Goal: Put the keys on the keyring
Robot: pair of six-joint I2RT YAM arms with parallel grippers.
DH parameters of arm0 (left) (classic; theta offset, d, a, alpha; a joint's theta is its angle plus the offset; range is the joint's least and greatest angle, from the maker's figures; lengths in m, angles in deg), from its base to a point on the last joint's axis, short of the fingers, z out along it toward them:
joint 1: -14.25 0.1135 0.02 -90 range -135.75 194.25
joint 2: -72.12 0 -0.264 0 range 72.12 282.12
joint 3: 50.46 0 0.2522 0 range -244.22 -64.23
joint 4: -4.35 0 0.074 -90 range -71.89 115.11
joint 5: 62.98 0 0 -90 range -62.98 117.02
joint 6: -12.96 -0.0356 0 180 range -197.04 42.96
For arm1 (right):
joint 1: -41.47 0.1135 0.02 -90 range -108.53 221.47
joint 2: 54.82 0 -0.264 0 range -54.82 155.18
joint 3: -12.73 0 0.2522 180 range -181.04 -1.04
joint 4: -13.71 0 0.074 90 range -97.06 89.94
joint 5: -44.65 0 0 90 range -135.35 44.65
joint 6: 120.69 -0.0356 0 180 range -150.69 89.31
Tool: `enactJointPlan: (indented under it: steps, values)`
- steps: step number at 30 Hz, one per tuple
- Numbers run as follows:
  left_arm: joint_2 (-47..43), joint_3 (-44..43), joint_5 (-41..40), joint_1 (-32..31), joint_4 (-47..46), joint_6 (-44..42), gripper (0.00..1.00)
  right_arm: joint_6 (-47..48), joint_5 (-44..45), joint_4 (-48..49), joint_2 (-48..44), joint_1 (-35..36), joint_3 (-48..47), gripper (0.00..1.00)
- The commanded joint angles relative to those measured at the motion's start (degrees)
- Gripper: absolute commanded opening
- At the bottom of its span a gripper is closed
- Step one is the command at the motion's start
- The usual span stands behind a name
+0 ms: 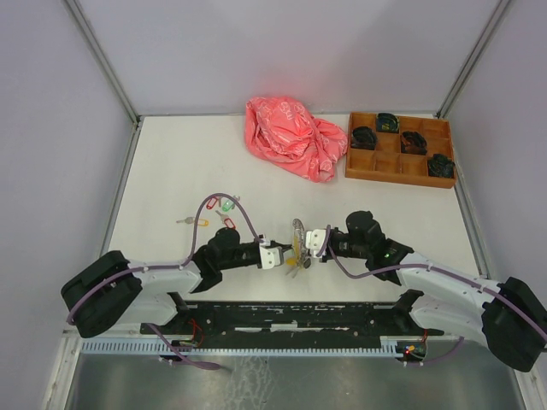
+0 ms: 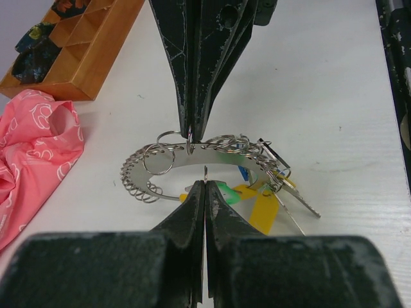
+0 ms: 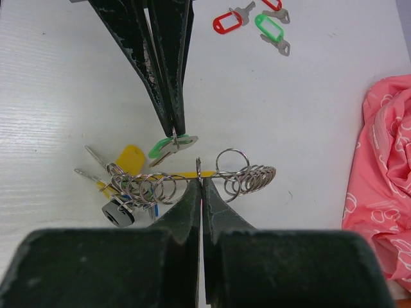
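— Two tools, both pinched right down? What has each got?
— Yes. The left tool grips the small ring of a green-tagged key; the right tool nips the keyring on its band. Their tips are near each other.
— Which way does the keyring lie?
— Low in the middle of the counter in the top view, between the tips, its long axis running left-right across both wrist frames. A yellow tag and other hung keys bunch at its left end in the right wrist frame.
— Room around it?
— Bare counter above it. Loose keys sit at the top of the right wrist frame, pink bag and wooden tray at the top of the top view, well apart.
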Motion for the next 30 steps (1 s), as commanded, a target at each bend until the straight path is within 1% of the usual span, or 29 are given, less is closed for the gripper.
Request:
enactJointPlan:
  steps: [1, 18, 30]
  values:
    - [0.96, -2.14, 0.34, -0.40, -5.15, -2.31, 0.03, 1.16, -1.92, 4.68, 0.02, 0.25, -1.91, 0.01]
    - [1.76, -2.27, -1.45, -0.47, -7.24, -0.79, 0.03, 2.58, -3.19, 2.77, 0.25, 0.33, -2.43, 0.01]
    - [1.97, -2.39, -0.12, -0.50, -7.59, -0.13, 0.03, 2.45, -3.19, 2.39, 0.06, 0.33, -2.60, 0.01]
